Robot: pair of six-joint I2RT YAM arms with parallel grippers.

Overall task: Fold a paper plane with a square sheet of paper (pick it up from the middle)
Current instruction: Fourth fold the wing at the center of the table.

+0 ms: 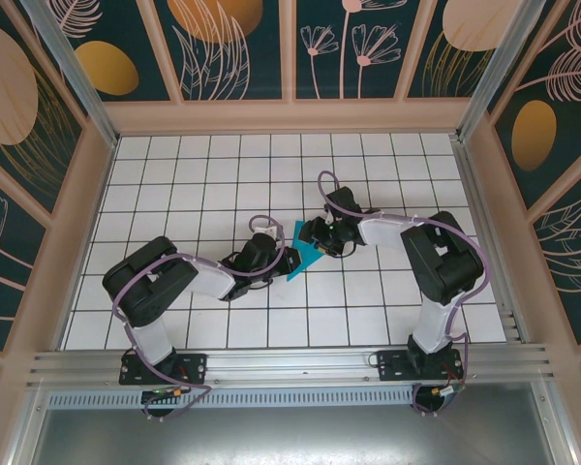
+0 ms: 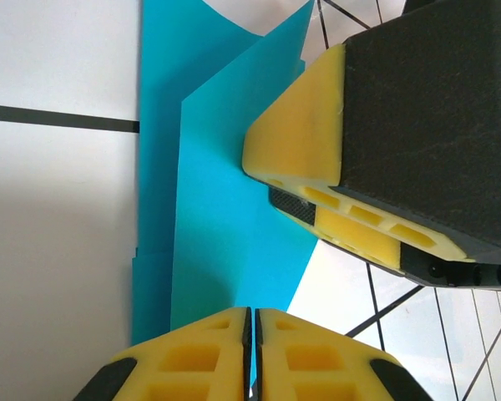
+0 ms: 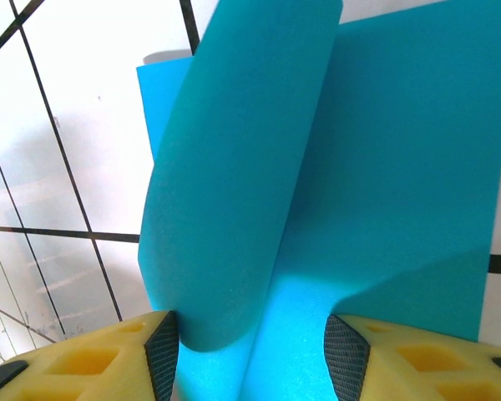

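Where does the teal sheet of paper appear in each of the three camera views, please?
Top external: the square sheet of paper lies mid-table, between the left gripper and the right gripper.
Left wrist: the sheet runs up the centre from the closed fingers at the bottom.
Right wrist: centre and right, a curled flap between the parted fingers.
Shared landmark: the black grid lines on the white table.

Bright, even light; soft shadows

Both arms bent inward, left gripper [image 2: 250, 316] pinched closed, right gripper [image 3: 250, 338] with jaws parted, their tips close together.
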